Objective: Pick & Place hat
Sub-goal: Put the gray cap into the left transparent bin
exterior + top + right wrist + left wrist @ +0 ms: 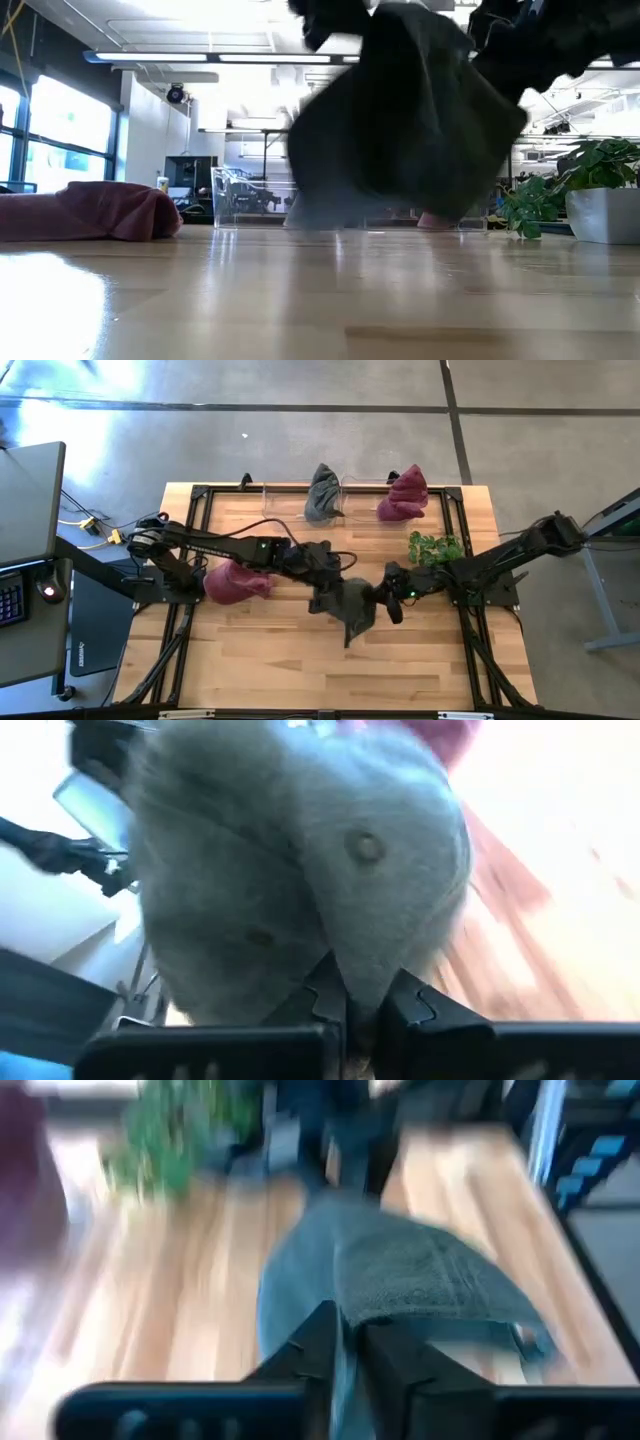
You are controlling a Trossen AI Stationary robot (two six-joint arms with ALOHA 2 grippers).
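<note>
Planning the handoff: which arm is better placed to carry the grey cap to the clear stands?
Probably right: both grippers, left and right, grip the grey fabric cap, but only the left arm crosses the maroon hat.

No readable text, label, brand or number anywhere.

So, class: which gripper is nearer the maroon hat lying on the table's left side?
Left. The left gripper is well to the right of that maroon hat; the right gripper is farther off.

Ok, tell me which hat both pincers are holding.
The grey hat at mid-table, pinched between the left pincer and right pincer. The others sit free.
</note>
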